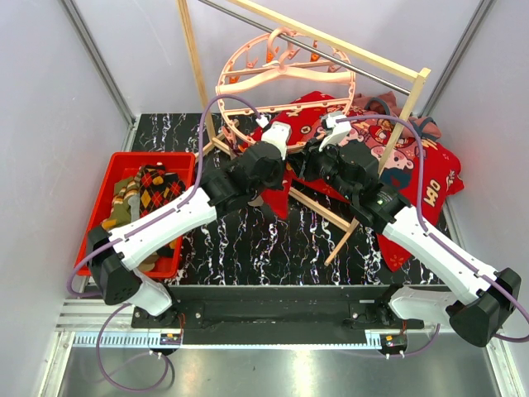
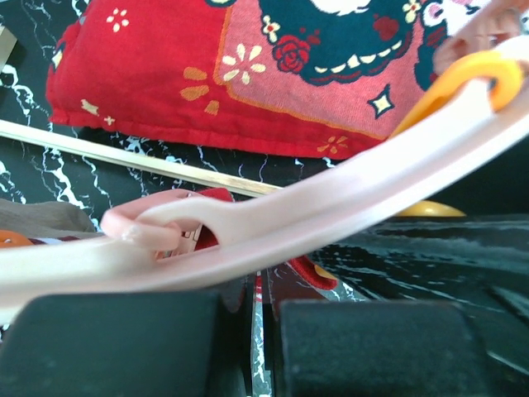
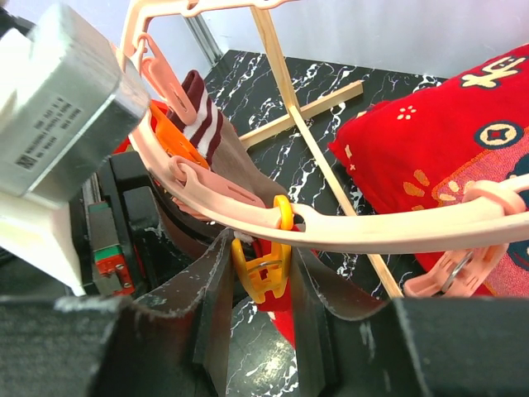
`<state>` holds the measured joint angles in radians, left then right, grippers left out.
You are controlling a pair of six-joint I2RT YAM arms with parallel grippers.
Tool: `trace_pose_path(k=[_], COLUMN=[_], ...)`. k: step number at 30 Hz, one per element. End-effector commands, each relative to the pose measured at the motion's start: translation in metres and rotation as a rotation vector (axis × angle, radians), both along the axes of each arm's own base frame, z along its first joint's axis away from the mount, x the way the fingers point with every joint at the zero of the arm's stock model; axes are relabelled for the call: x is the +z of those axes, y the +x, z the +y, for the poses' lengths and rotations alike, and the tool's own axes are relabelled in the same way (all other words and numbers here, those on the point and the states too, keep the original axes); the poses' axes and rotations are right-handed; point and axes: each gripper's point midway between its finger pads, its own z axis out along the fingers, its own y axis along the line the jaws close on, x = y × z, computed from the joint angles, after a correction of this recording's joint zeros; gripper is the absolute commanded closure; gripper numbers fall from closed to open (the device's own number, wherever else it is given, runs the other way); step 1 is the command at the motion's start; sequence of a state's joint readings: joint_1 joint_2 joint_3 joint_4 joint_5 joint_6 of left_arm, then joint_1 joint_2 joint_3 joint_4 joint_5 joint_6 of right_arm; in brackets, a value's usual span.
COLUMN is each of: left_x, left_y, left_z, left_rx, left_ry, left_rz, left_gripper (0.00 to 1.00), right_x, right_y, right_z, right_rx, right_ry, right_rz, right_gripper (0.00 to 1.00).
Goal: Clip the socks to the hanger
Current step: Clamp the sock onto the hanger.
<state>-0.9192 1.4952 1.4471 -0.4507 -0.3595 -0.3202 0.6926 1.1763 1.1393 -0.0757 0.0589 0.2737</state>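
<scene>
Right fingers (image 3: 211, 314) squeeze a yellow clip (image 3: 260, 269) on the hanger (image 3: 372, 231). Left fingers (image 2: 124, 347) pinch a red sock (image 1: 278, 201). Next, I reckon, its edge goes into that clip.

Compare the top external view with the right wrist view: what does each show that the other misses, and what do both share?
Only the top view shows the red bin of loose socks. Only the right wrist view shows the right gripper pinching a yellow clip and a striped sock hanging from the hanger. Both show that hanger, the red printed cloth and the wooden rack.
</scene>
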Motion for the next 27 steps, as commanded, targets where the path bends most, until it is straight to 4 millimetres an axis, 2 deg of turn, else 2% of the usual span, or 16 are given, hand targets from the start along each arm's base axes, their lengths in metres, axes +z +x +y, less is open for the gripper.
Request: trace_pose_path(k=[1, 8, 13, 27], left_x=[0.027, 0.042, 0.042, 0.054], left_y=[0.006, 0.005, 0.006, -0.006], left_z=[-0.002, -0.001, -0.003, 0.000], left_rx=[0.035, 0.043, 0.046, 0.014], left_ry=[-0.057, -0.096, -0.089, -0.139], left_rz=[-0.041, -0.055, -0.043, -0.037], left_gripper=[1.00, 1.00, 1.00, 1.00], right_x=[0.019, 0.009, 0.007, -0.003], right_y=[0.001, 0.006, 0.008, 0.017], right_z=[0.001, 0.004, 0.007, -0.011], right_rx=[-0.001, -0.006, -0.002, -0.099], right_ry=[0.046, 0.034, 0.036, -0.011], right_rz=[-0.013, 0.001, 0.004, -0.011], right_gripper=[1.00, 1.00, 1.00, 1.00])
